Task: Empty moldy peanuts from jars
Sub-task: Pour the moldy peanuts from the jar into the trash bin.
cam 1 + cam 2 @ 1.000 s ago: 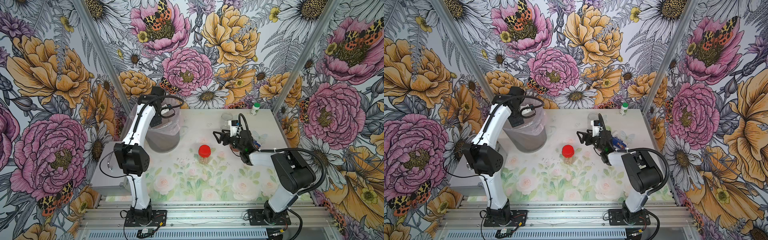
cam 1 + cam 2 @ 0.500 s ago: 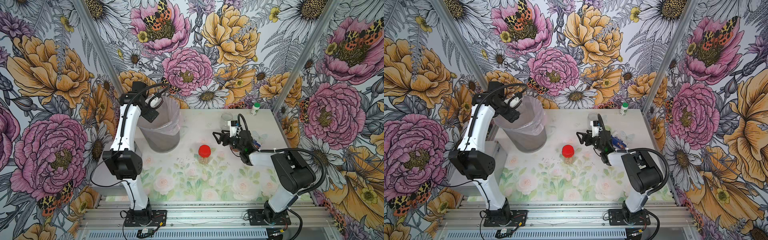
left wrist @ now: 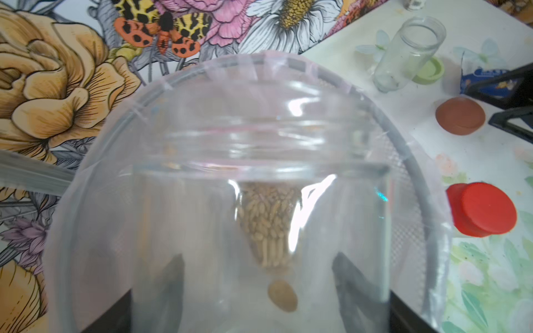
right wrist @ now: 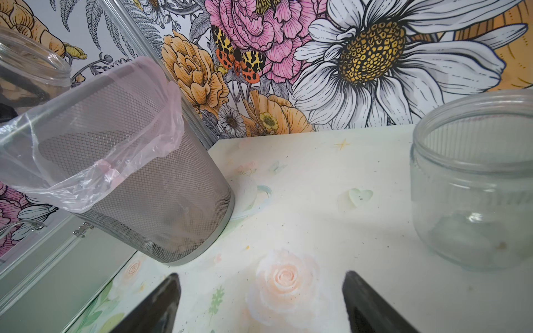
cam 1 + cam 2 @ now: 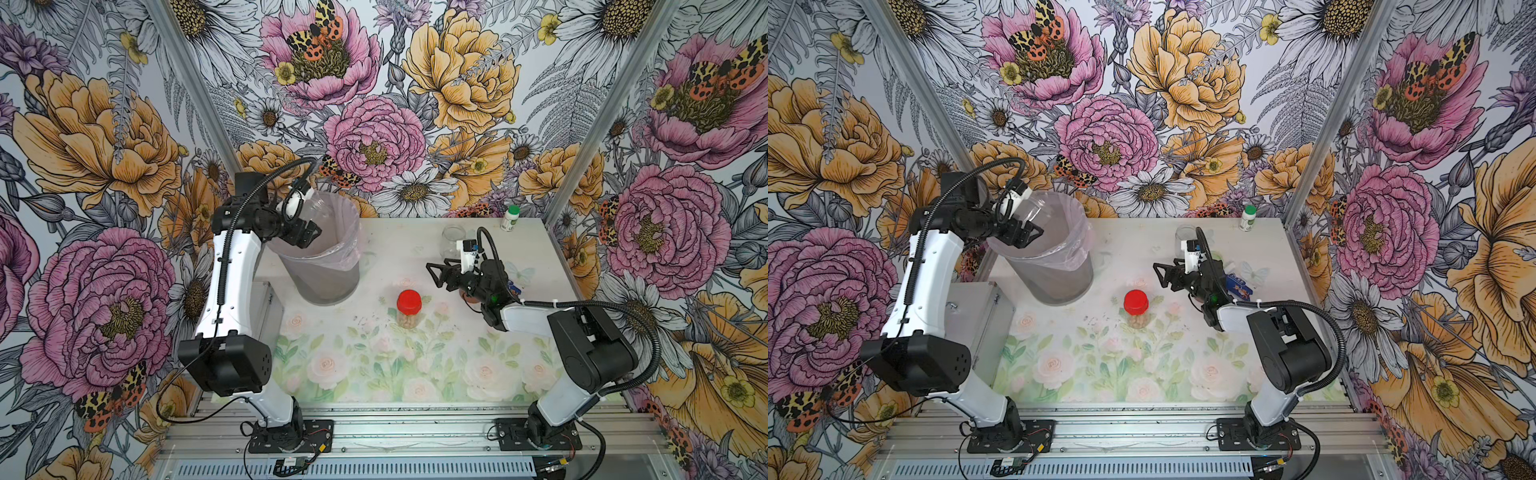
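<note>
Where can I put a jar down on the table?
Bare: the near strip of table, between the red-lidded jar and the near edge; also the patch between the bin and the empty jar. Crowded: the right side, with the right pincer, brown lid, green lid and blue packet close together.

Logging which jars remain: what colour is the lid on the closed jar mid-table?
The lid is plain red; it shows best in a top view.
</note>
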`<state>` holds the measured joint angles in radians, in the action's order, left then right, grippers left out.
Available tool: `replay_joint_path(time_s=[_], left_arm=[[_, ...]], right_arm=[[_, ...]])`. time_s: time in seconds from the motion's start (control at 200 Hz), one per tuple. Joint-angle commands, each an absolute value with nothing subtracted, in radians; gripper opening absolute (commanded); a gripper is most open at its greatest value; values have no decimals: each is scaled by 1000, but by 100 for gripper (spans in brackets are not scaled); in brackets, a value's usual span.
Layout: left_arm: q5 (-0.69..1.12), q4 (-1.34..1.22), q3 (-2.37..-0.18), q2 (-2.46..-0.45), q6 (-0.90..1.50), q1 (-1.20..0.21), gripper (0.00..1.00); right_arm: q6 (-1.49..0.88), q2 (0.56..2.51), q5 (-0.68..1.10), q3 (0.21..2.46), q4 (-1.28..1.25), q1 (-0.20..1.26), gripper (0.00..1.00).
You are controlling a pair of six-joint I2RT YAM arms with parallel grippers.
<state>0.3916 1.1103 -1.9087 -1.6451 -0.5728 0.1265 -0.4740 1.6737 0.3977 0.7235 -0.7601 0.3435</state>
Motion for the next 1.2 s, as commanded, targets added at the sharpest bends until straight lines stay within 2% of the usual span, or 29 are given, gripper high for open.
replay_joint_path(time_s=[0.0, 0.12, 0.19, 0.25, 0.375, 0.445, 0.54, 0.67, 0.756, 0.821, 0.926, 1.061, 1.196], left_arm=[[341, 1084, -1982, -1675, -544, 125, 36], [161, 1139, -1995, -1708, -623, 46, 36], [-13, 1150, -2014, -1719, -678, 1, 35], [-192, 1163, -2053, -1732, -747, -49, 33], [-738, 1213, -2081, -1809, -1001, -234, 32], [-909, 1265, -2147, -1911, -1060, -242, 32], [-880, 1265, -2250, -1941, -1044, -195, 33], [-846, 1265, -2008, -1873, -1045, -164, 33], [-864, 1270, -2002, -1862, -1002, -123, 33], [-915, 1265, -2019, -1872, -1059, -167, 34], [-835, 1267, -2179, -1961, -1067, -282, 34], [-865, 1266, -2247, -2010, -1100, -246, 34], [-868, 1265, -2185, -1954, -1109, -228, 34]], right_arm=[[-452, 1648, 396, 715, -773, 339, 88], [-461, 1663, 402, 719, -784, 340, 88], [-465, 1667, 401, 719, -786, 339, 88], [-463, 1664, 398, 719, -785, 339, 88], [-464, 1680, 395, 726, -781, 340, 88], [-476, 1697, 403, 732, -793, 340, 88], [-501, 1711, 401, 720, -835, 340, 88], [-495, 1703, 389, 707, -844, 337, 88], [-492, 1699, 390, 710, -839, 332, 88], [-492, 1696, 394, 713, -835, 330, 88], [-501, 1721, 413, 738, -834, 330, 88], [-523, 1722, 402, 726, -866, 333, 88], [-511, 1714, 395, 717, -857, 332, 88]])
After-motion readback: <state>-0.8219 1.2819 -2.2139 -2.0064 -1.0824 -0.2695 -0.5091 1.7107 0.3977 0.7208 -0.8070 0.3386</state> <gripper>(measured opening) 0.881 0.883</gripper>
